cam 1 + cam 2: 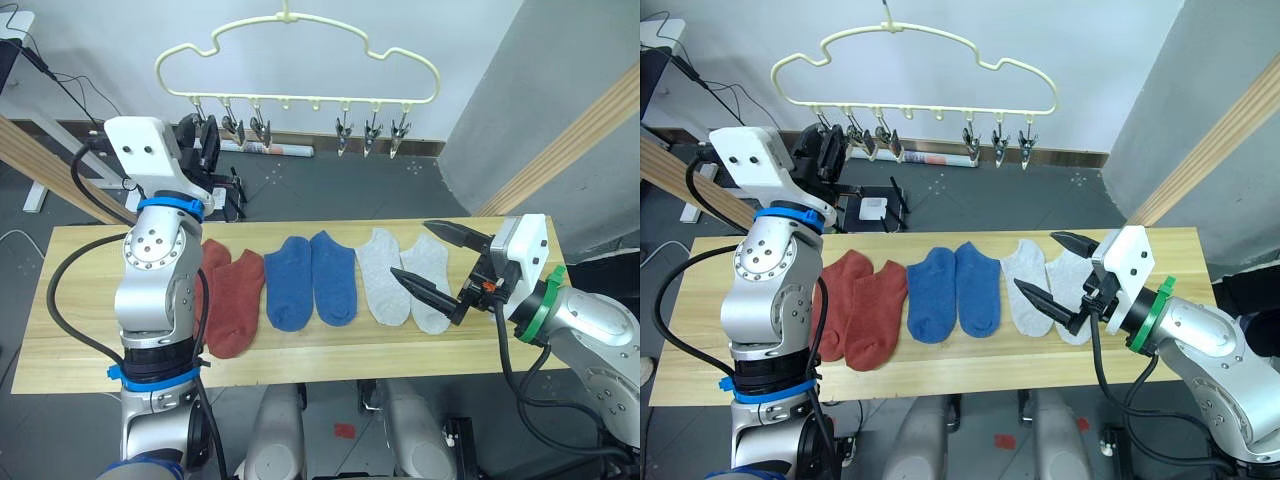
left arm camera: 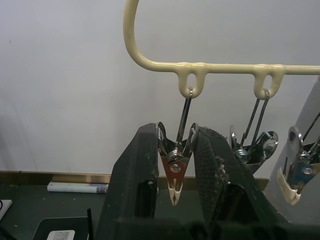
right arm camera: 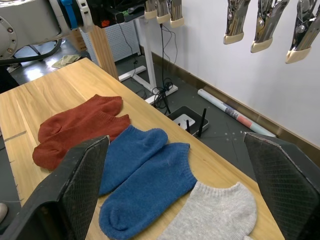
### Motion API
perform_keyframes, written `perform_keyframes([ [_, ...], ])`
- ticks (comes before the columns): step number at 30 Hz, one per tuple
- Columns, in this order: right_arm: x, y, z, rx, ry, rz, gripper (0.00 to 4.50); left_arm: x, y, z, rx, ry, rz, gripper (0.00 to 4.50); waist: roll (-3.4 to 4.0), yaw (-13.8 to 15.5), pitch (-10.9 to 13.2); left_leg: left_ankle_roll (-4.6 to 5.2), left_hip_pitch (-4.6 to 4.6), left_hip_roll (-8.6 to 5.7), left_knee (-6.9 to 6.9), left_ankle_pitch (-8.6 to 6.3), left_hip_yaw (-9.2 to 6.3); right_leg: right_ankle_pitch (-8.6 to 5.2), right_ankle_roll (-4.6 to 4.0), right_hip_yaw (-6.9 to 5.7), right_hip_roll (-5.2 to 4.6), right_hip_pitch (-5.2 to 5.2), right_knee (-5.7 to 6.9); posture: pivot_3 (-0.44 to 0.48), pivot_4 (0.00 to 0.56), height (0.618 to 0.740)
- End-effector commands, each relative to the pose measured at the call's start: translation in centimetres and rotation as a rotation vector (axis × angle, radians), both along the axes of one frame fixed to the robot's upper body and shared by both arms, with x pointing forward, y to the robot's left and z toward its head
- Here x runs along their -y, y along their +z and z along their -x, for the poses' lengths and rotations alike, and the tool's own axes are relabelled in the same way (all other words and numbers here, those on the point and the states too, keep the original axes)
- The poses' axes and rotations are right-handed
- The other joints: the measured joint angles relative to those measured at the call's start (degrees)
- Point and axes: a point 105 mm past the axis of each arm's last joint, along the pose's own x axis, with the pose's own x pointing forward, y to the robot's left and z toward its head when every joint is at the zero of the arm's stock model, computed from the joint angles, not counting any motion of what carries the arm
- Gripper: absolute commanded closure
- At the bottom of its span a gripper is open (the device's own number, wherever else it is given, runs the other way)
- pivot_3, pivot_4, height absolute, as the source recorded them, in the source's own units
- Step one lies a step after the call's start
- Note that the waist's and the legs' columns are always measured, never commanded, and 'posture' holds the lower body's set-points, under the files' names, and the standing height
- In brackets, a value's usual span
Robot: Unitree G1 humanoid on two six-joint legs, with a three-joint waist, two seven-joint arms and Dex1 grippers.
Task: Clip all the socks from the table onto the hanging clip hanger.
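The pale yellow clip hanger (image 1: 300, 102) hangs behind the table (image 1: 90, 300). My left gripper (image 2: 175, 131) is raised to its leftmost metal clip (image 2: 175, 170) and shut on the clip's handles; the clip's cream tips stay together. Three pairs of socks lie side by side on the table: rust-red (image 1: 235, 300) at the left, royal blue (image 1: 310, 280) in the middle, light grey (image 1: 385, 275) at the right. My right gripper (image 1: 410, 247) hovers open well above the grey pair, holding nothing. My left arm hides part of the red pair.
Two more clips (image 1: 245, 128) hang beside the gripped one, and three (image 1: 372, 135) hang on the bar's right half, all bare. Slanted wooden poles (image 1: 590, 130) flank the table. A paper roll (image 1: 280, 148) and a black device (image 1: 230, 200) lie on the floor behind.
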Motion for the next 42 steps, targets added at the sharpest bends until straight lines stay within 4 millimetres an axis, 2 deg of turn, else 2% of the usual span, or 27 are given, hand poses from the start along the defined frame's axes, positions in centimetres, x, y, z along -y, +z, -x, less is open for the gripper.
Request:
perform_keyframes([
  [1,-0.5,0.7,0.7,0.04,0.03,-0.007,0.0,0.5,1.2,1.3,0.079,-0.056,0.012,3.68,0.0,0.0,0.0,0.0,0.0,0.0,0.0,0.0,0.0,0.0,0.0,0.0,0.0,0.0,0.0,-0.025,0.471,0.74],
  [3,-0.5,0.7,0.7,0.039,0.031,-0.007,0.0,0.6,1.1,1.6,0.091,-0.087,0.033,3.68,0.0,0.0,0.0,0.0,0.0,0.0,0.0,0.0,0.0,0.0,0.0,0.0,-0.01,0.0,0.0,-0.025,0.471,0.74],
  [5,-0.5,0.7,0.8,0.037,0.031,-0.007,0.0,0.1,0.5,1.6,0.075,-0.093,0.055,2.95,0.0,0.0,0.0,0.0,0.0,0.0,0.0,0.0,0.0,0.0,0.0,0.0,-0.01,0.0,0.0,-0.025,0.471,0.74],
  [12,-0.5,0.6,0.8,0.033,0.027,-0.009,0.0,-0.5,-0.2,1.5,0.04,-0.124,0.03,0.95,0.0,0.2,0.0,0.0,-0.01,0.0,0.01,0.0,0.0,0.0,0.0,-0.01,-0.01,0.0,0.0,-0.027,0.472,0.74],
  [21,-0.4,0.6,0.8,0.031,0.023,-0.013,0.0,-1.7,0.3,1.5,0.05,-0.096,-0.047,0.95,0.03,0.2,0.1,0.0,-0.01,0.01,0.0,0.0,0.0,0.0,0.0,-0.01,-0.01,-0.03,-0.01,-0.027,0.475,0.74],
  [34,-0.4,0.6,0.7,0.031,0.019,-0.014,0.0,-1.4,0.4,1.7,0.07,-0.155,-0.067,0.95,0.05,0.2,0.1,0.0,-0.04,0.01,-0.01,0.0,0.0,0.0,0.0,-0.01,-0.01,-0.05,-0.02,-0.027,0.475,0.74],
  [39,-0.4,0.6,0.8,0.033,0.02,-0.013,0.0,-2.2,0.5,1.3,0.063,-0.134,-0.056,0.95,0.05,0.2,0.2,0.0,-0.06,0.01,-0.01,0.0,0.0,0.0,0.0,-0.01,-0.01,-0.08,-0.01,-0.025,0.477,0.74],
  [42,-0.5,0.7,0.8,0.037,0.023,-0.016,0.0,-2.4,0.5,1.3,0.065,-0.113,-0.062,1.46,0.05,0.2,0.2,0.0,-0.1,0.01,0.0,0.0,0.0,0.0,0.0,-0.01,-0.01,-0.11,-0.01,-0.025,0.477,0.74],
])
